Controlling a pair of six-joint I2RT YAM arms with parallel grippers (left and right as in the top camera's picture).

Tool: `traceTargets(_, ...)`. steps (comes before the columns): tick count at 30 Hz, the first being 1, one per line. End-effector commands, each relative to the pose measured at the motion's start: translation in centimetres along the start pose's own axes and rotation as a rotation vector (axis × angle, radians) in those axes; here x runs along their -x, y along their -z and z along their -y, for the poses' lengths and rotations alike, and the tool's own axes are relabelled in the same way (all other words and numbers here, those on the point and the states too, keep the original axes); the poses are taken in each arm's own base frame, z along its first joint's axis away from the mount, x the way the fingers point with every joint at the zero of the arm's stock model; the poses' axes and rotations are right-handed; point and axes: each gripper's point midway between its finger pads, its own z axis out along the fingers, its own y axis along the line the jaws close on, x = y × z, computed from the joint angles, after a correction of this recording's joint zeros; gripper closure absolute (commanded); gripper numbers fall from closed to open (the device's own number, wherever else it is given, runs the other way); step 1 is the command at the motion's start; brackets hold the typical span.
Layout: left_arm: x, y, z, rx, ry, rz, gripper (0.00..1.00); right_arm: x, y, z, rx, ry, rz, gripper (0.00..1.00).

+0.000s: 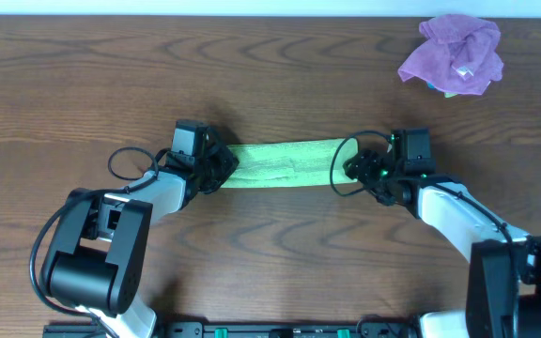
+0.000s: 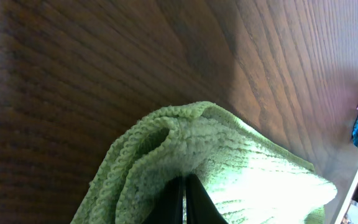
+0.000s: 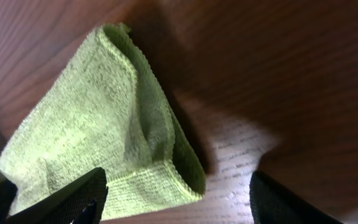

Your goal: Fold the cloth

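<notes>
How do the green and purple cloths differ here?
The green cloth lies as a folded strip mid-table; the purple cloth is bunched in a heap at the far right corner. The green cloth is pinched by the left gripper, with the right gripper open at its other end; the purple cloth is untouched. Both rest on the table.

The cloth, lime-green, lies folded into a narrow strip.

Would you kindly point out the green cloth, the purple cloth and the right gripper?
green cloth [image 1: 280, 164], overhead view, middle of the folded strip.
purple cloth [image 1: 454, 54], overhead view, centre of the crumpled heap.
right gripper [image 3: 178, 183], right wrist view, midway between its open fingers.
</notes>
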Motion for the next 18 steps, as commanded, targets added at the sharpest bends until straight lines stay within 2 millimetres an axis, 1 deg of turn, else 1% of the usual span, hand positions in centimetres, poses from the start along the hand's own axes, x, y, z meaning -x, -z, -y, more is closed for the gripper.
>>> traceTargets(1, -0.3, -0.7, -1.4, 0.044, 0.024, -0.010, 0.94, 0.4, -0.3, -0.5, 0.016, -0.035, 0.005, 0.26)
traceTargets(5, -0.3, -0.7, -1.5, 0.044, 0.024, -0.011, 0.94, 0.4, -1.2, -0.8, 0.028, -0.045, 0.004, 0.27)
traceTargets(10, -0.4, -0.7, -1.5, 0.046, 0.025, -0.014, 0.94, -0.5, -2.5, -1.3, 0.049, -0.051, -0.030, 0.28)
traceTargets(13, -0.4, -0.7, -1.5, 0.045, 0.025, -0.015, 0.94, -1.2, -3.2, -1.5, 0.053, -0.055, -0.053, 0.30)
traceTargets(17, -0.4, -0.7, -1.5, 0.045, 0.025, -0.015, 0.94, -2.1, -3.8, -1.6, 0.046, -0.045, -0.078, 0.43)
traceTargets(18, -0.4, -0.7, -1.5, 0.045, 0.025, -0.016, 0.94, -2.2, -3.8, -1.6, 0.046, -0.038, -0.079, 0.49)
